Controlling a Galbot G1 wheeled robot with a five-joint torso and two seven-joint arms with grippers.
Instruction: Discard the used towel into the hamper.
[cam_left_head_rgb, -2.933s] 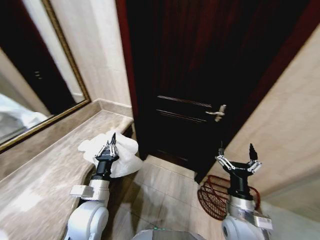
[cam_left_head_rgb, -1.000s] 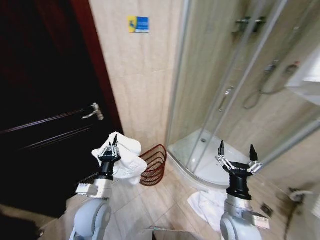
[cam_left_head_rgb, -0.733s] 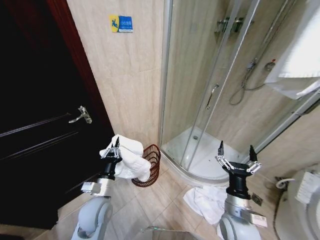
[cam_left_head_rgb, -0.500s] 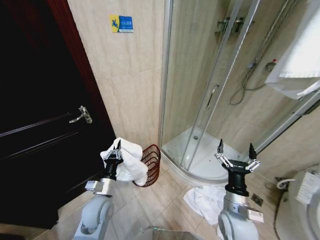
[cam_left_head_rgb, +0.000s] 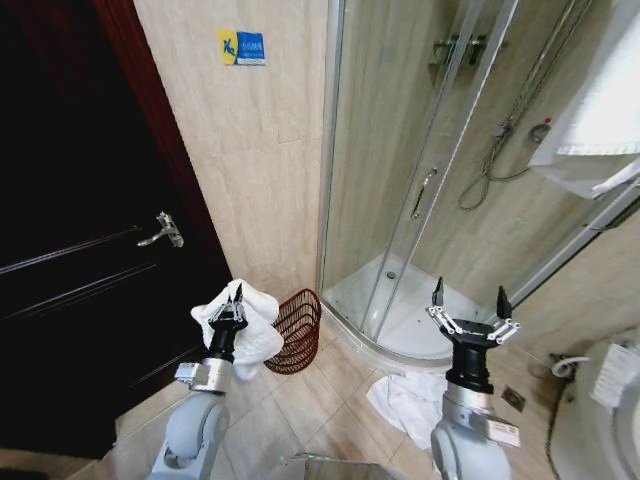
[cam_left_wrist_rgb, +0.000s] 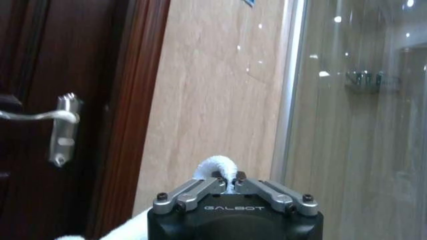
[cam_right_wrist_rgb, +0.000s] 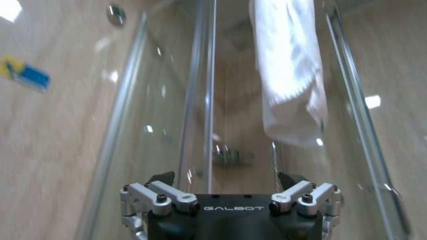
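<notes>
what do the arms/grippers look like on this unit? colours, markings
Both arms have smooth light-grey shells ending in a silver cuff and a black cylindrical wrist. The left gripper and right gripper match: black body, silver linkage bars with dark screws, thin black pointed fingertips. The wrist views show white "GALBOT" lettering on each black body. A white tag sits on the right forearm. No loose cables are visible.

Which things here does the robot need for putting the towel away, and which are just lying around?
For the job:
- used towel, pinched in the left pincer
- hamper on the floor beside it

Just around:
- another white towel on the floor
- hanging towel
- door handle
- right pincer, open and empty
</notes>
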